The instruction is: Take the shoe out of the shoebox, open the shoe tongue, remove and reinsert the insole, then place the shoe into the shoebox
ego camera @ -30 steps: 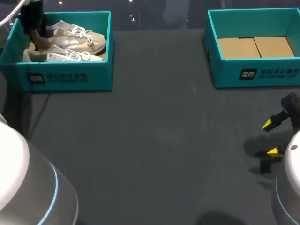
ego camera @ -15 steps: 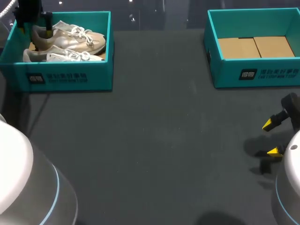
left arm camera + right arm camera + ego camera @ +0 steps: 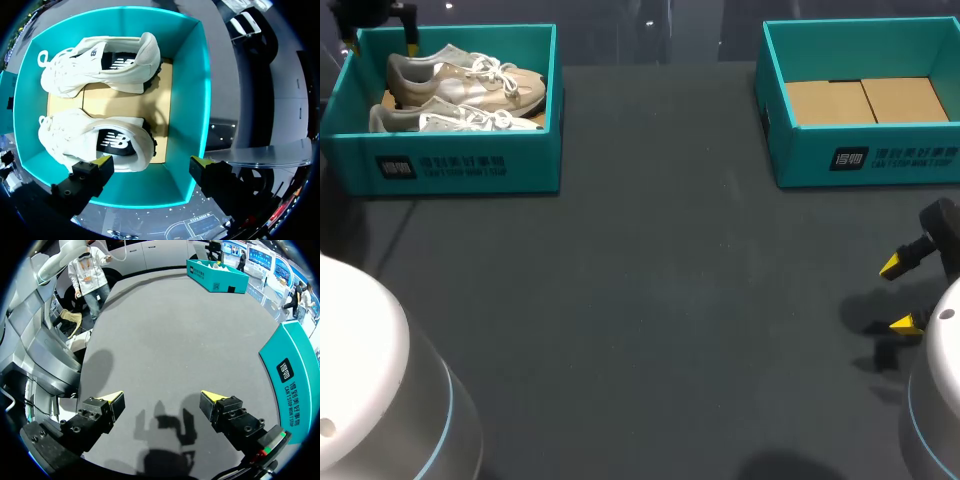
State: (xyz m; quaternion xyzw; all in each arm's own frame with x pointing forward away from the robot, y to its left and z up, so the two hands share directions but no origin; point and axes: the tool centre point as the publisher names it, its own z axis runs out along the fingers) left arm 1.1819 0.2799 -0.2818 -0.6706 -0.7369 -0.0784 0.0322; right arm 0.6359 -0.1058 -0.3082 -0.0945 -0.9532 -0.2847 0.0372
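The left gripper hangs above the far left corner of the teal shoebox, which stands at the far left of the table. Its fingers are spread wide and hold nothing. In the left wrist view one yellow tip is over the inside of the box, just beside the heel of the far shoe, and the other tip is outside the left wall. Both shoes stand upright in the box with toes to the right, and the near shoe lies beside the far one. The right gripper is also wide open and empty, at the near right, well apart from the second shoebox. The left gripper has just let go of the shoe in the box and risen, so the task seems at its last step. If the left gripper goes straight down again from here, its outer finger may land on the wall or pinch cardboard instead of the heel, and the box would be dragged. The soft heel collar may then also fold and slip, and the loose laces could catch the other shoe.
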